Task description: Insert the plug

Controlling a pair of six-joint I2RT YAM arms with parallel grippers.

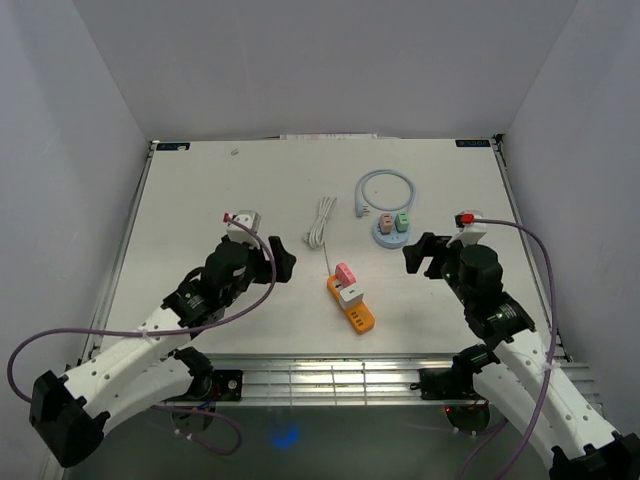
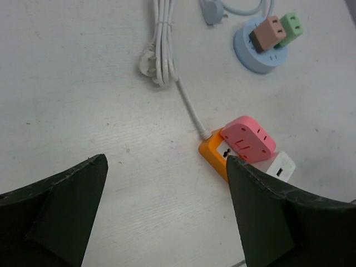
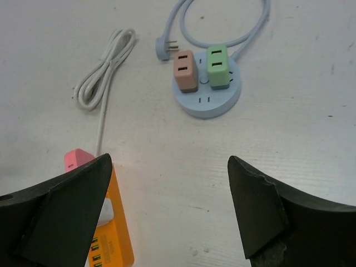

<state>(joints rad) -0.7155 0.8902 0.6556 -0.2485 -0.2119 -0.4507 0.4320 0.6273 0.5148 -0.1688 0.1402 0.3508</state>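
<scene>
An orange power strip [image 1: 352, 307] lies mid-table with a pink plug [image 1: 345, 272] and a white plug [image 1: 350, 293] seated in it. The left wrist view shows the pink plug [image 2: 247, 139] and white plug [image 2: 280, 167] on the orange power strip [image 2: 214, 154]. My left gripper [image 1: 283, 260] [image 2: 167, 161] stands open to the strip's left, holding nothing. My right gripper [image 1: 418, 255] [image 3: 169, 162] is open to the strip's right, empty. In the right wrist view the strip [image 3: 118, 236] and pink plug [image 3: 75, 159] peek past the left finger.
A round light-blue socket hub [image 1: 391, 231] holds a brown adapter [image 3: 185, 70] and a green adapter [image 3: 218, 66]; its blue cable [image 1: 388, 180] loops behind it. The strip's white cord [image 1: 321, 221] is bundled at the table's middle back. White walls enclose the table.
</scene>
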